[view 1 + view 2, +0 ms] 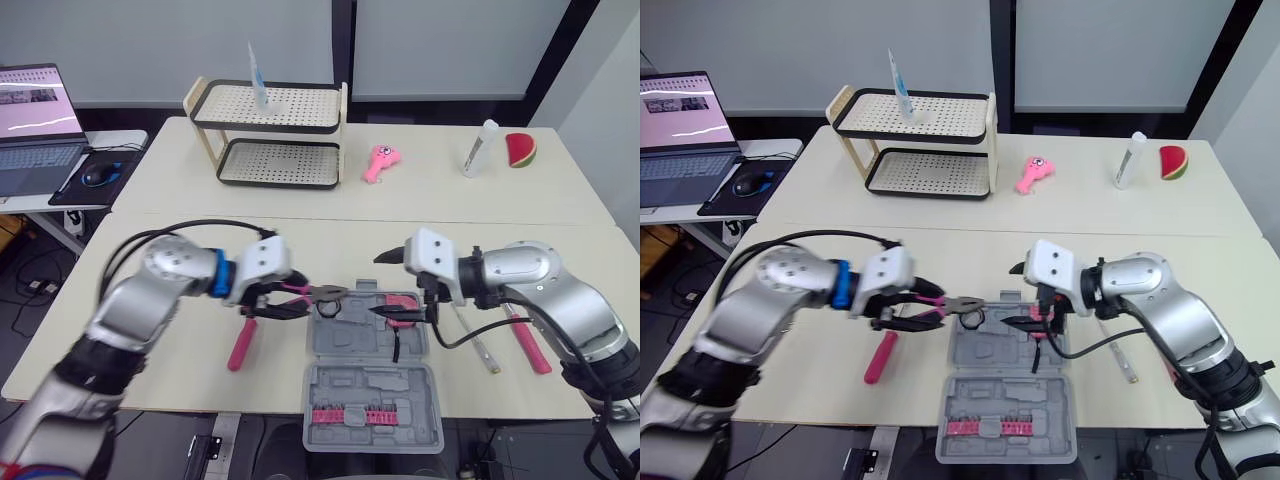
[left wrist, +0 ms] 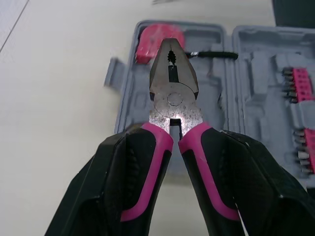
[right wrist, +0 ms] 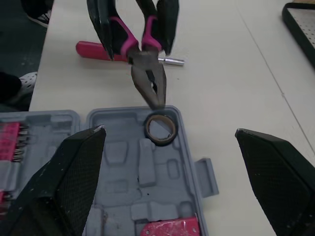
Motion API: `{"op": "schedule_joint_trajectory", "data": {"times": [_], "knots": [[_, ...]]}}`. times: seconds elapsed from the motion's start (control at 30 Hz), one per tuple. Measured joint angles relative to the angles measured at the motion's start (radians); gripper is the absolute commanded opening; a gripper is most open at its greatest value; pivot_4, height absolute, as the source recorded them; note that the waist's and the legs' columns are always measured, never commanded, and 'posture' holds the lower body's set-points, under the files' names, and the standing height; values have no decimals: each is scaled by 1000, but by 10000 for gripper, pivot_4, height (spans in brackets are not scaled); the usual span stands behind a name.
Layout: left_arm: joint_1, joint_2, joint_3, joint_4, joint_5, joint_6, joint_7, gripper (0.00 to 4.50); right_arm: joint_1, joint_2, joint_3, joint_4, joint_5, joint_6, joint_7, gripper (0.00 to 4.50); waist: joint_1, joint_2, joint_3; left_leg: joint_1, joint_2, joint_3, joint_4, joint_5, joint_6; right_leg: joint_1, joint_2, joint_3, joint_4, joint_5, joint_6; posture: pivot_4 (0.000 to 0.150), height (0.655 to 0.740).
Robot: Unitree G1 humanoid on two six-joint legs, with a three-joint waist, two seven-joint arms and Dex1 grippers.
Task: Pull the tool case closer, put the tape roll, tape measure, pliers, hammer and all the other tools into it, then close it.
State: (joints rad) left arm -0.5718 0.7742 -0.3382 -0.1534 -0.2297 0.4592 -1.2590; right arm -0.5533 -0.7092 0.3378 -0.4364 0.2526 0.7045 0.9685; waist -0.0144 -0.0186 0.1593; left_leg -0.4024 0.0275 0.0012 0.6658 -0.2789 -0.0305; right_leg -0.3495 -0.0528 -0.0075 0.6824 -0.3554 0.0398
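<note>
The step in hand looks like stowing the pliers (image 2: 172,93). The left gripper (image 1: 280,298) is clamped on their pink handles, the steel nose pointing out ahead of the jaws and hanging over the left edge of the open tool case (image 1: 350,335). The case lies flat between the two grippers. Its nearer half carries a row of pink bits (image 1: 350,413).

Just past the plier nose, the tape roll (image 3: 170,137) sits in a corner pocket of the farther half. The tape measure (image 2: 156,43) lies in the opposite corner, under the right gripper (image 1: 400,313). That gripper hovers over the case with its fingers spread wide, holding nothing.

The next move probably calls for handing the pliers over to the right gripper, with the left one letting go as the right one closes.

A pink-handled tool (image 1: 240,345) lies on the table just beneath the left jaws (which tool it is, I cannot tell). Another pink handle (image 1: 530,350) and a slim pale tool (image 1: 478,345) wait outside the right jaws.

Farther off stand a two-tier rack (image 1: 270,125), a white tube (image 1: 480,148) and a laptop (image 1: 35,120) — no brand or lettering is legible anywhere.
</note>
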Motion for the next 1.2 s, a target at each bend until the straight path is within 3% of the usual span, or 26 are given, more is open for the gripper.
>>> {"op": "schedule_joint_trajectory", "data": {"times": [0.27,0.57,0.87,1.1,1.2], "knots": [[-91,-96,-77,86,75,-10,-12,25398,-36,48,97,-25,-57,131,-83,45000,-12,0,0,0,0,-1,0,1,-1,0,0,-1,0,0,0,1500,7400],[-94,-130,-89,90,97,-9,-12,25398,-63,83,163,-12,-116,165,-114,45000,-14,0,0,-1,0,-1,1,2,-4,-1,0,-1,0,0,0,1500,7400],[-86,-131,-88,79,113,-4,-11,25398,-96,102,229,56,-147,146,-85,22098,-14,0,0,-1,0,-2,1,2,-4,-1,0,-1,1,0,0,1500,7400],[-71,-128,-88,63,113,-3,-12,25398,-96,102,240,75,-153,114,-47,13008,-14,0,0,-1,0,-2,1,2,-4,-1,0,-1,1,0,0,1500,7400],[-67,-127,-88,62,113,-8,-15,25398,-96,102,242,80,-153,106,-36,12968,-14,0,0,-1,0,-2,1,2,-4,-1,0,-1,1,0,0,1500,7400]]}}
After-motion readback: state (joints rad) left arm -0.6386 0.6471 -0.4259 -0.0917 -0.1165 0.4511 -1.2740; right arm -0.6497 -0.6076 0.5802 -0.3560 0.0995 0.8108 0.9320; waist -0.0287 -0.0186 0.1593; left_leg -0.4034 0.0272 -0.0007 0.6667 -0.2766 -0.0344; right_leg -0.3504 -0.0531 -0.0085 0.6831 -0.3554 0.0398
